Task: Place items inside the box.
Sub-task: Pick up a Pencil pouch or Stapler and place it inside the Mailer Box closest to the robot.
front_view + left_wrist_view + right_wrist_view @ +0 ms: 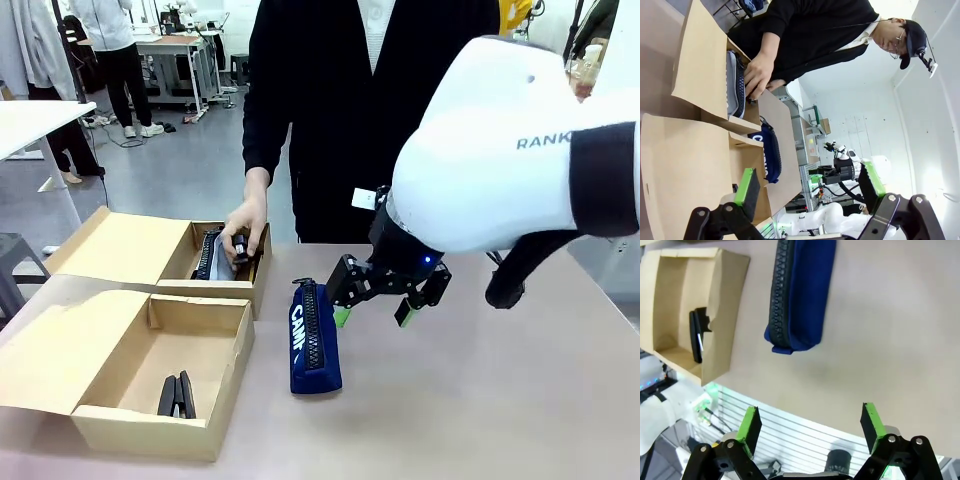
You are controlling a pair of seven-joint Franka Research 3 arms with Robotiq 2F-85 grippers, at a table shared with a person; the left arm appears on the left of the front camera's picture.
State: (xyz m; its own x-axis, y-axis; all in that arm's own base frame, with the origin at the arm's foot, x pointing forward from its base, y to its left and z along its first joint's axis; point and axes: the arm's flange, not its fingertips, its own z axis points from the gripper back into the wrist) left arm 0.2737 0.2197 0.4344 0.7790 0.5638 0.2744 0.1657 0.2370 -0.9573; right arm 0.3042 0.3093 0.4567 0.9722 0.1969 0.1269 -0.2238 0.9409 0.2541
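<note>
1. Navy fabric: the navy pencil case (313, 342), lettered in white, lay flat on the bench (480, 400) just beside the right pincer (374, 316), on its side toward the boxes. In the right wrist view the case lay ahead of the fingers, apart from both.
2. The right pincer was released, jaws spread wide, with nothing between its green pads (751, 422).
3. The left pincer (809, 182) was likewise spread and empty, with both boxes ahead of it.
4. The near box (160, 430), open, stood beyond the navy case from the right pincer. A black stapler (177, 396) lay on its floor.
5. The far box (120, 250), farther from the right pincer, held the grey pencil case (208, 256).
6. The person's hand (246, 225) reached into the far box beside the grey case, gripping a small dark item that could not be identified.
</note>
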